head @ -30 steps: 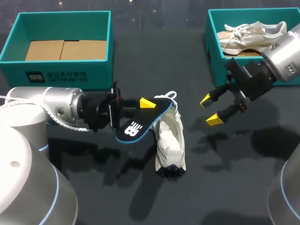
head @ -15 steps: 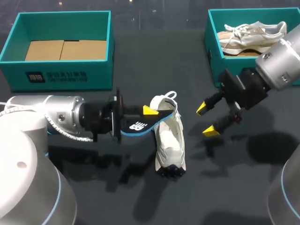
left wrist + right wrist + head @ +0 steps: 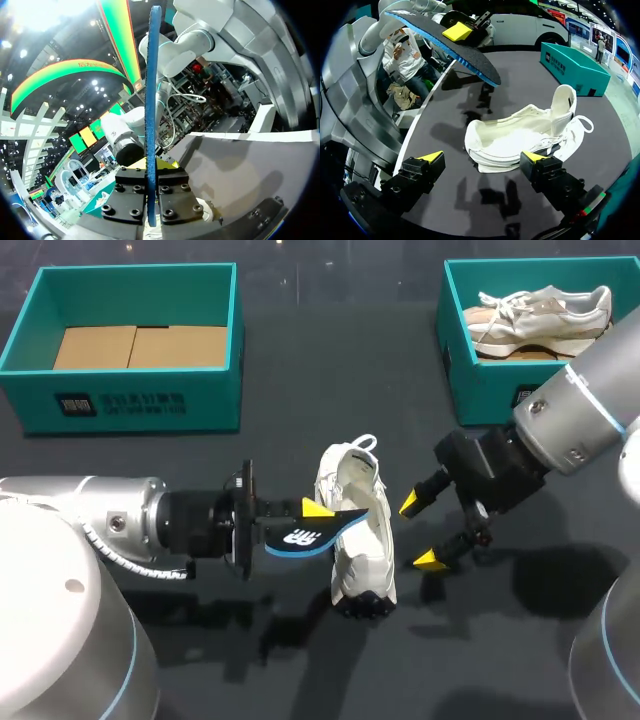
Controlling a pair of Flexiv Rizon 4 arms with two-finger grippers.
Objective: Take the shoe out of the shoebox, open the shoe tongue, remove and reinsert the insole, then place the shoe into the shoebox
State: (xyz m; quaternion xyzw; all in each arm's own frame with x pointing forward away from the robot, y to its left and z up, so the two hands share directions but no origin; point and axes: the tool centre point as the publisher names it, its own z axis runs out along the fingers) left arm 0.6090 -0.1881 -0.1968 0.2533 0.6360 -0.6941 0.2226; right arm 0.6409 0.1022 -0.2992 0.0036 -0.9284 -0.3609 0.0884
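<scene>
Left jaws pinch insole [image 3: 300, 537], shoe [image 3: 362, 540] just ahead, likely for reinsertion; right jaws wide open, empty, shoe ahead for bracing.

Black table [image 3: 300, 340] — cardboard sheets [image 3: 140, 346] side by side, far-left.

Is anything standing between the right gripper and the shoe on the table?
Nothing visible. The open right gripper is beside the shoe, only bare table between; the insole in the left gripper is at the shoe's far side.
</scene>
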